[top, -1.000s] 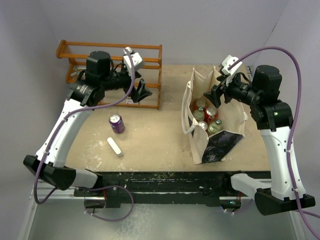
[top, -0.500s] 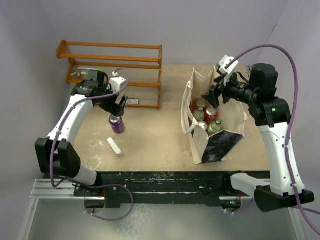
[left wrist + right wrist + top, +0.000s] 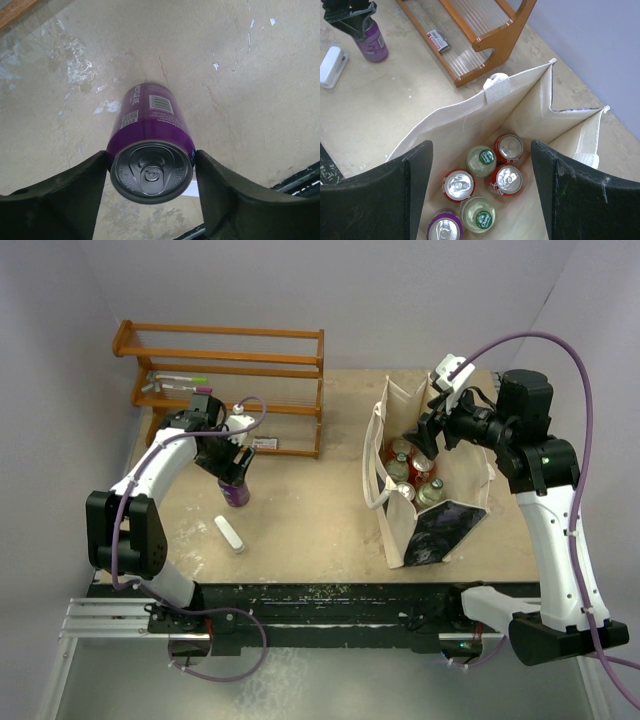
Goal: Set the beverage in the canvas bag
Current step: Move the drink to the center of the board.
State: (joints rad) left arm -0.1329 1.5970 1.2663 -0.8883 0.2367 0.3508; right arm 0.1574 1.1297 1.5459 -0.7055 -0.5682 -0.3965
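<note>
A purple beverage can (image 3: 236, 491) stands upright on the table left of centre. My left gripper (image 3: 233, 462) is down over it and closing. In the left wrist view the can (image 3: 150, 150) sits between the two fingers of the left gripper (image 3: 150, 160), which lie close along its sides. The cream canvas bag (image 3: 400, 525) stands at the right with its mouth open. It holds several cans and green-capped bottles (image 3: 481, 159). My right gripper (image 3: 428, 435) is open and empty above the bag's mouth, and the right wrist view looks into the bag.
A wooden rack (image 3: 220, 350) stands at the back left, with markers (image 3: 180, 380) and a small box (image 3: 439, 41) on its shelves. A white oblong object (image 3: 229, 534) lies near the can. The bag's loop handle (image 3: 372, 498) hangs on its left side.
My left arm swung from the rack towards the purple can and lowered its open jaws around the can's top. My right gripper has barely moved above the bag.
</note>
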